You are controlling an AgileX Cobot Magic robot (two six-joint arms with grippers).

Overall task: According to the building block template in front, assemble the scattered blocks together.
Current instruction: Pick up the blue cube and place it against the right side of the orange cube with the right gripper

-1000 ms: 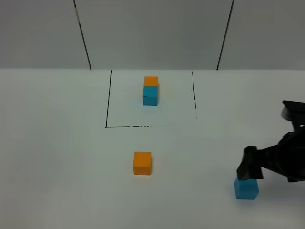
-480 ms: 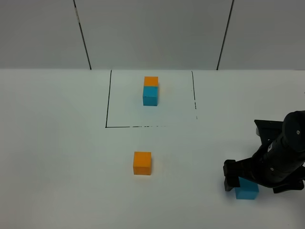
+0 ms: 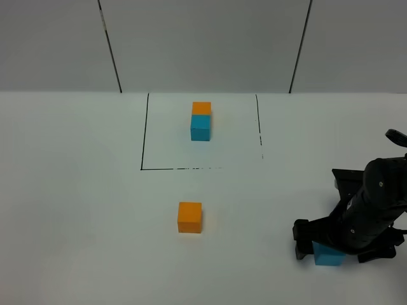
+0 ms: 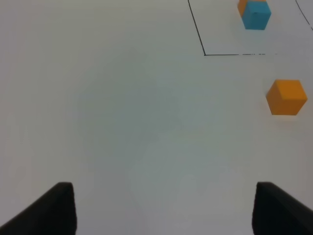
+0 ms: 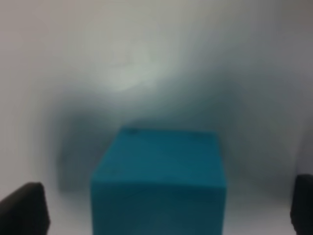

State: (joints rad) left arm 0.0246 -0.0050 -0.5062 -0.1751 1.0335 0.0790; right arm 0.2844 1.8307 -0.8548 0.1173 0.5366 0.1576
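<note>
Cyan-blue matte cube sits near the front right corner of the white desk, between the released fingers of my right gripper, neither touching it. If I close off-centre, one finger could shove or twist it before the other lands. My left gripper, also released, holds nothing.

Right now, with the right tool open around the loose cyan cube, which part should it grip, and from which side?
Grip the loose cyan cube on its two opposite upright faces, coming straight down from above. It sits flat on the table, its faces are flat and parallel, and the right tool stands open with one finger on either side.
</note>
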